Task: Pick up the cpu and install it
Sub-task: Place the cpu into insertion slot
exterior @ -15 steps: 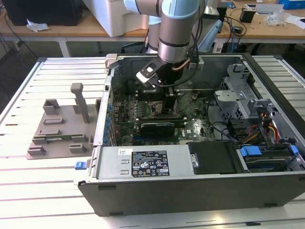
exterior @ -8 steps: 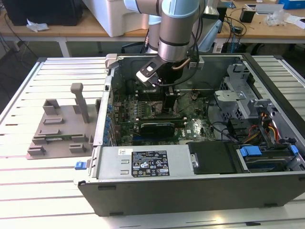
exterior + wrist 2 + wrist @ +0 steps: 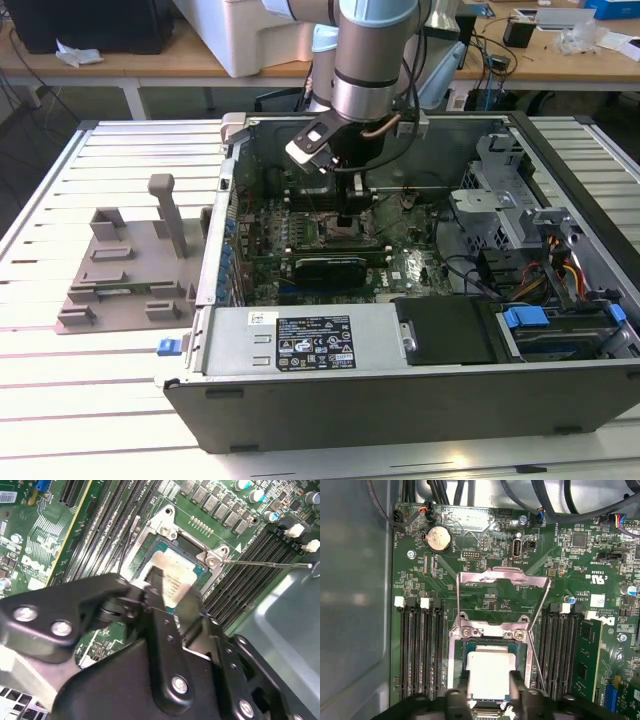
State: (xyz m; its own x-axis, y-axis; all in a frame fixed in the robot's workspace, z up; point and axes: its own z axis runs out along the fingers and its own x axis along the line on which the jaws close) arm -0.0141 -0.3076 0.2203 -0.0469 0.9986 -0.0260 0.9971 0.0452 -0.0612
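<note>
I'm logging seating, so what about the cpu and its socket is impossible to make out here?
The cpu's near edge: covered by the hand in both wrist views.
The socket frame's near side: behind the hand, first wrist view.
Whether the cpu sits flush: exterior view, the arm stands in front.

I work in what looks like a robotics lab or electronics workshop. An open desktop computer case (image 3: 400, 405) lies on a slatted aluminium table (image 3: 100, 400), its green motherboard (image 3: 485, 545) bare beneath my claw (image 3: 345, 216). Beside the case sits a grey moulded fixture plate (image 3: 120, 285). Behind run wooden benches (image 3: 200, 62) carrying cables (image 3: 488, 48), a white box (image 3: 250, 35) and loose gear.
</note>
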